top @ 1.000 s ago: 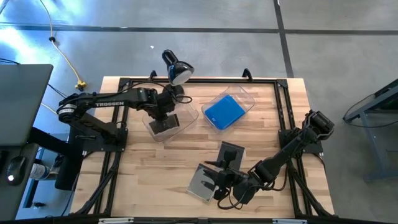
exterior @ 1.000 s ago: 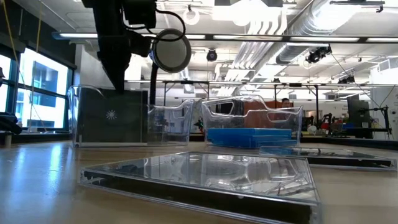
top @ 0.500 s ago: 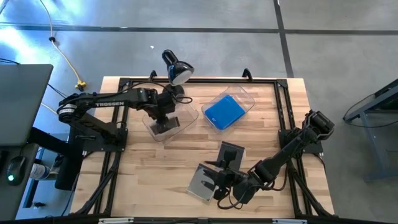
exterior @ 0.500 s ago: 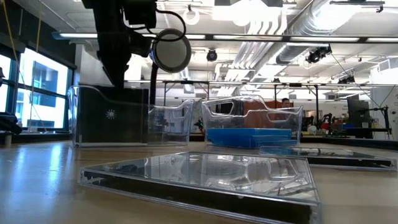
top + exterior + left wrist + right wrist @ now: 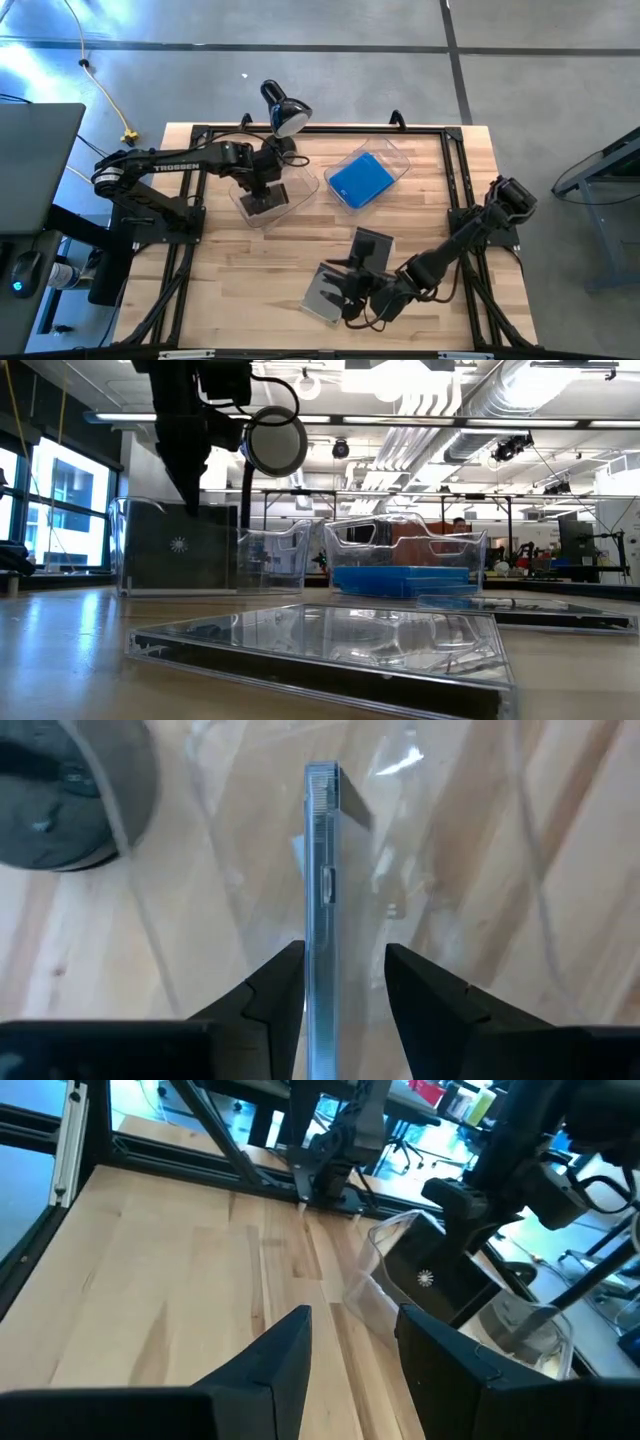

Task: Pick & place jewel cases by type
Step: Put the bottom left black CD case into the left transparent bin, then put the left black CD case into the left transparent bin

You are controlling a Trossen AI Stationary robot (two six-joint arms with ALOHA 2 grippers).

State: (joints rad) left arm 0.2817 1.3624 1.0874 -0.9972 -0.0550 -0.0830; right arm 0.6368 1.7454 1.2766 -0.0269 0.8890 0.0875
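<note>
grey case (image 5: 322, 870) held on edge, upright, inside the left bin (image 5: 300, 186), which sits left of table centre. in the low view the case (image 5: 195, 550) shows as a dark square with a small white mark, behind the bin's clear wall (image 5: 125, 545). left claw (image 5: 262, 183) is over this bin; in its wrist view the fingers (image 5: 270, 990) flank the case edge, one touching it, the other with a slight gap, so the claw is narrowly parted about the case.

blue cases (image 5: 360, 180) lie stacked flat in the right bin (image 5: 398, 158), at 3 o'clock from the left bin, near it but apart. low view shows the blue stack (image 5: 400, 580) at that bin's bottom.

two more grey cases lie flat on the table (image 5: 220, 290): one (image 5: 372, 246) near table centre, another (image 5: 326, 295) at its 7 o'clock, close to the near edge. the latter fills the low view's foreground (image 5: 330, 640).

right claw (image 5: 352, 300) hangs beside that near case, at its 3 o'clock; its wrist view shows the fingers (image 5: 285, 1355) parted and holding nothing.

desk lamp (image 5: 284, 112) stands at the far edge, at 12 o'clock from the left bin.
</note>
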